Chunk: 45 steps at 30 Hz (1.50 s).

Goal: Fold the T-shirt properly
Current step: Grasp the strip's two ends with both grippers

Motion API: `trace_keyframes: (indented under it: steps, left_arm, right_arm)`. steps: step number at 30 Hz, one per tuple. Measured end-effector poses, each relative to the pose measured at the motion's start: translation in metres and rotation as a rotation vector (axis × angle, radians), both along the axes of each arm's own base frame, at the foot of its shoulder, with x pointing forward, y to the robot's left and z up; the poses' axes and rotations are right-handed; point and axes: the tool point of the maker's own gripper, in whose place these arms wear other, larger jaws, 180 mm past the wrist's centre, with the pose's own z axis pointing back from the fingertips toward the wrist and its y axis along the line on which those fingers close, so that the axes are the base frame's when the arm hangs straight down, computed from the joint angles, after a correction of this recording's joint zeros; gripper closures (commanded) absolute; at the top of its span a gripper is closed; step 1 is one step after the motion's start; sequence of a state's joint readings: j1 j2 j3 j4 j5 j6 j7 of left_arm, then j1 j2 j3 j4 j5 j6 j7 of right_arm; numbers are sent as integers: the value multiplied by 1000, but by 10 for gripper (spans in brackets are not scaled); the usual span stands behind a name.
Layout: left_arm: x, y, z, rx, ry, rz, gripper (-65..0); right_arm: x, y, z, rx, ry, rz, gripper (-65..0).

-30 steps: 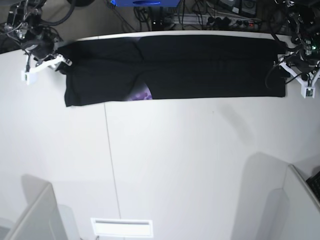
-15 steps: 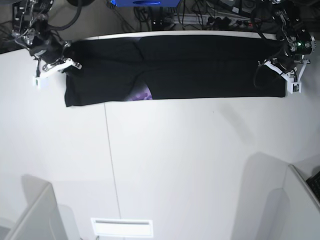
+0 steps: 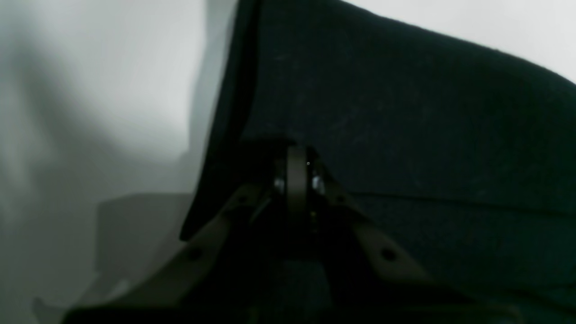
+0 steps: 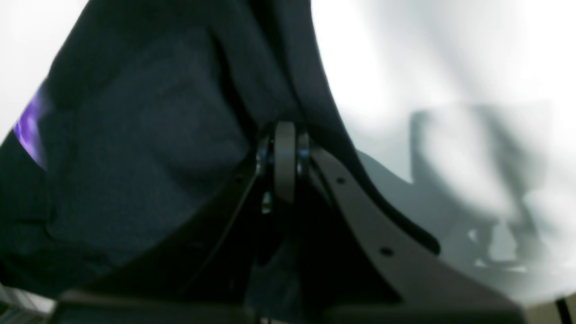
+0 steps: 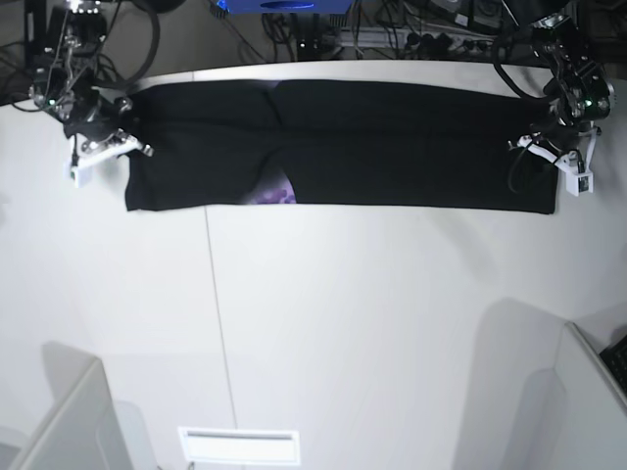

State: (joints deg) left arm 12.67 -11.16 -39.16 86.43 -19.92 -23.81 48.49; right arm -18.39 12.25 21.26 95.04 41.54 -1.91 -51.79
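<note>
The black T-shirt (image 5: 392, 147) is stretched flat as a long band, each end pinched between jaws.

- You are looking at a robotics lab bench: a broad white table (image 5: 343, 323) with a seam running down it.
- Behind its far edge you see tangled black cables (image 5: 392, 34), a power strip (image 5: 456, 44) and a blue device (image 5: 284, 6).
- Grey partition panels (image 5: 59, 421) flank your near corners.
</note>
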Motion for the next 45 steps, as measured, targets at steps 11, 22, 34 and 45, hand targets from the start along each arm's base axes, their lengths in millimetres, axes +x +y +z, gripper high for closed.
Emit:
trace_keyframes:
  steps: [11,22,34,45]
  left_arm:
    - [27,4,8,-12,-19,86,0]
    - [38,7,42,48,-98,65,0]
    - [34,-9,31,4,-52,58,0]
    - [17,-6,15,-4,6,73,0]
  right_arm:
    - [56,-7,-1,-18,-35,-33,0]
    - [80,7,65,-66,-183,43,0]
    - [123,49,46,25,-122,153,0]
    - [128,-13,-2,-43,-62,19,0]
